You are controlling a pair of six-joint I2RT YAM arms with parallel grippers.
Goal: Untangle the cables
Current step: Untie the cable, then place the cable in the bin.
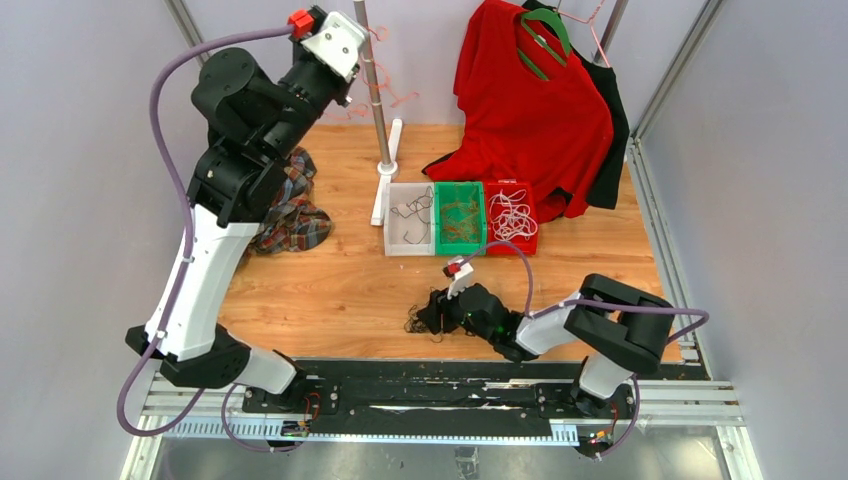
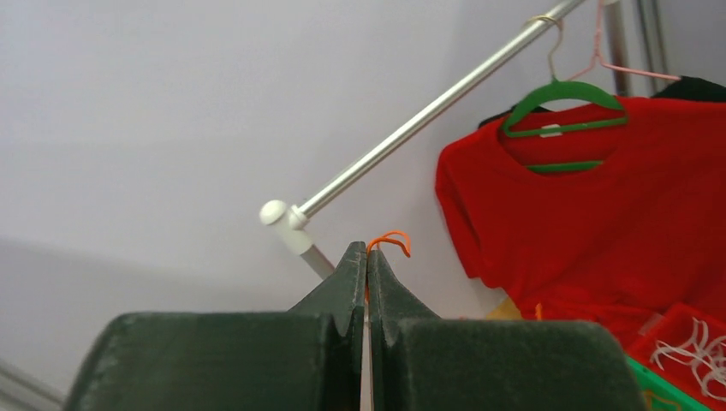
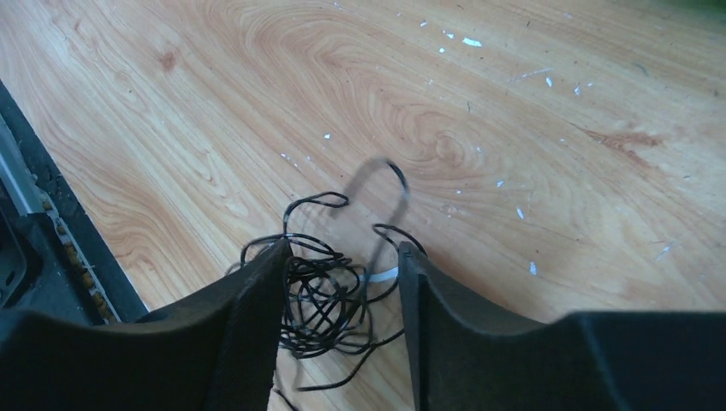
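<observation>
Right wrist view: the right gripper stands with its jaws partly apart astride the tangled bunch of thin black cable on the wooden table, nearer the arms than the green plastic bin, and grips nothing. High up to the far left of that bin, the left gripper is pinched tight on a thin orange wire. If the right jaws closed here, they would likely catch several loops and tighten the knot. The orange wire could slip out.

Top camera: high behind the bases, looking down on table. Left wrist: aloft, faces red shirt, top view's 1 o'clock. Right wrist: close over black cables, 6 o'clock.
</observation>
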